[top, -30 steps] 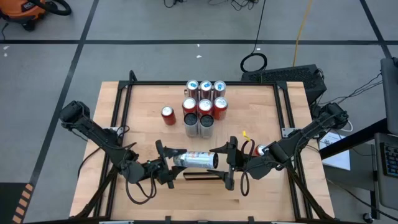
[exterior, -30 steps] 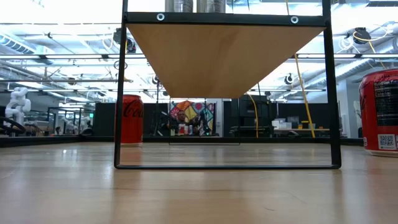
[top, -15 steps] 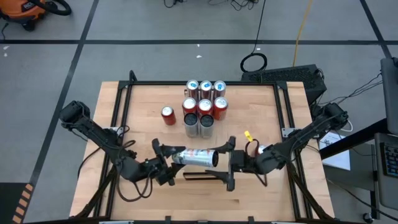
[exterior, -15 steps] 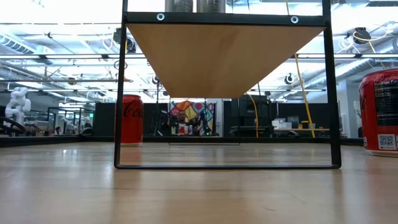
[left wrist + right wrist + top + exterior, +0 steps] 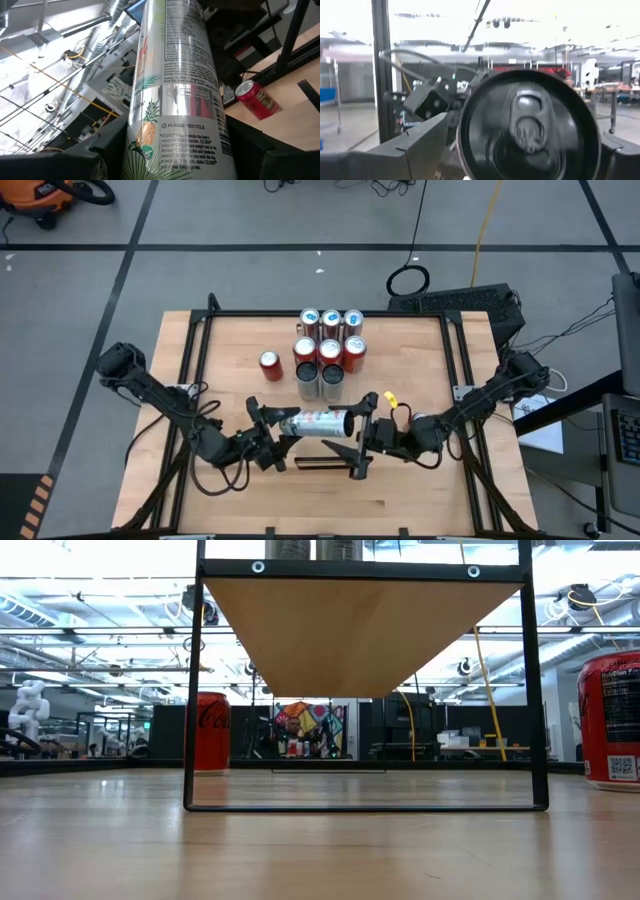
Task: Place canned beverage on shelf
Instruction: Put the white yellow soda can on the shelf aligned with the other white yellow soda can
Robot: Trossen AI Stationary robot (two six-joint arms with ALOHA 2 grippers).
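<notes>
I am about halfway through this job. I have a tall silver can (image 5: 318, 422) up off the table (image 5: 420, 490), lying on its side in the air, and both arms are at it. My left gripper (image 5: 272, 427) is at one end of the can, and its fingers (image 5: 107, 145) sit on both sides of the can and hold it. My right gripper (image 5: 362, 435) is at the other end. Its fingers (image 5: 420, 137) stand wide on each side of the can's top, where I see the pull tab. I cannot tell if they press on the can or only sit around it.

The shelf (image 5: 325, 345) is farther out on the table, past both sets of fingers. Eight cans already stand on it in rows: silver ones, red ones and some with blue tops. So a good part of the stocking looks done.

One red can (image 5: 270, 365) stands on the table just beside the shelf, on the left arm's side. Another red can (image 5: 420, 421) stands behind the right fingers.

What is left, I think: turn the silver can upright, carry it over to the shelf, set it down in a free spot and let go.
</notes>
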